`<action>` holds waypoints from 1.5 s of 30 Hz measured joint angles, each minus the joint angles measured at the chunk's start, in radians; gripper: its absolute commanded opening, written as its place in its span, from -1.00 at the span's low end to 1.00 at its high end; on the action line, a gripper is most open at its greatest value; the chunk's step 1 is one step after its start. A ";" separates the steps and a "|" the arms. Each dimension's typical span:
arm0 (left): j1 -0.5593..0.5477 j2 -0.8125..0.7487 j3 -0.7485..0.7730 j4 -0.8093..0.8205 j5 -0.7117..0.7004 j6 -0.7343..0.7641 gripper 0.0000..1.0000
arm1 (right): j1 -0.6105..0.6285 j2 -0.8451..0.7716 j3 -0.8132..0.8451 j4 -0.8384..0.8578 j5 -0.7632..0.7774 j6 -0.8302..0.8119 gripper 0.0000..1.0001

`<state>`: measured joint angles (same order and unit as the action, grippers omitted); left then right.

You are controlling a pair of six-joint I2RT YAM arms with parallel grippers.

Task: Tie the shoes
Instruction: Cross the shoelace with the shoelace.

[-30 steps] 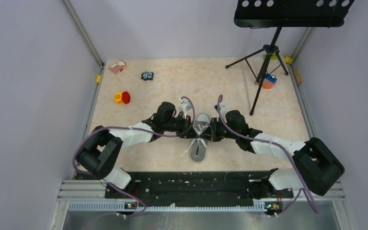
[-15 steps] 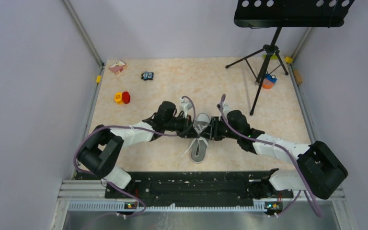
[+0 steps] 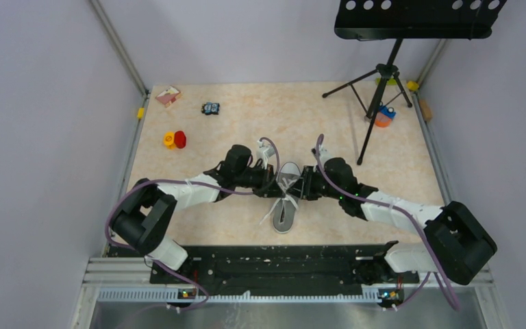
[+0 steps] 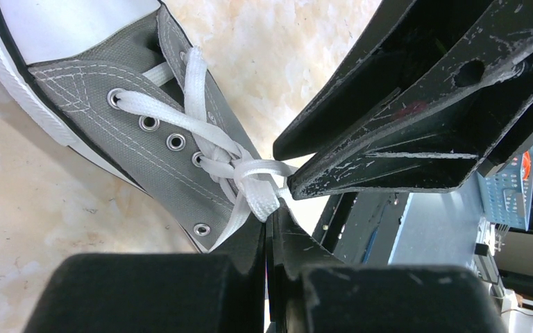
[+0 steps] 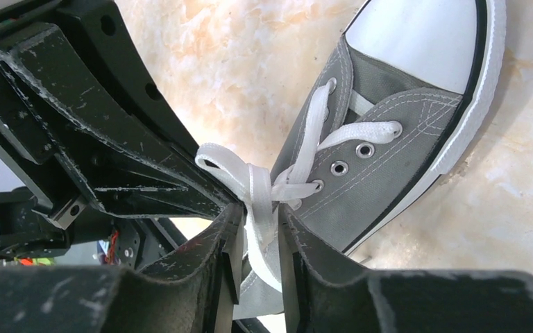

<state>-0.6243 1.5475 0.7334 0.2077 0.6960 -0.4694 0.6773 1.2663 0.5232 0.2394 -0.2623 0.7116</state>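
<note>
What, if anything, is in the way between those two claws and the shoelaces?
Nothing visible. The left gripper pinches a strand of the white laces over the middle of the grey shoe; the right gripper is part open around a lace there. The small toys and tripod stand sit far back on the table.

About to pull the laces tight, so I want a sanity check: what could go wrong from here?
1. The left tool and right tool meet almost tip to tip over the shoe; any sideways drift may knock them together.
2. Only the left tool pinches the laces close to the crossing, and nothing pins the shoe to the table, so a pull may drag or tip it.
3. A lace may slip from either tool.
</note>
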 measured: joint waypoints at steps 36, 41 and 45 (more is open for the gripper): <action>-0.015 -0.013 0.011 -0.019 -0.051 -0.061 -1.00 | 0.021 -0.051 -0.032 -0.004 -0.031 -0.012 -1.00; -0.024 -0.013 0.011 -0.018 -0.058 -0.065 -1.00 | 0.033 -0.044 -0.031 0.000 -0.039 -0.013 -1.00; -0.025 -0.012 0.011 -0.016 -0.062 -0.068 -1.00 | 0.047 -0.005 -0.022 0.002 -0.055 -0.013 -1.00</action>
<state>-0.6495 1.5352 0.7444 0.1921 0.6342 -0.5373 0.7242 1.2613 0.5011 0.2409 -0.3176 0.6987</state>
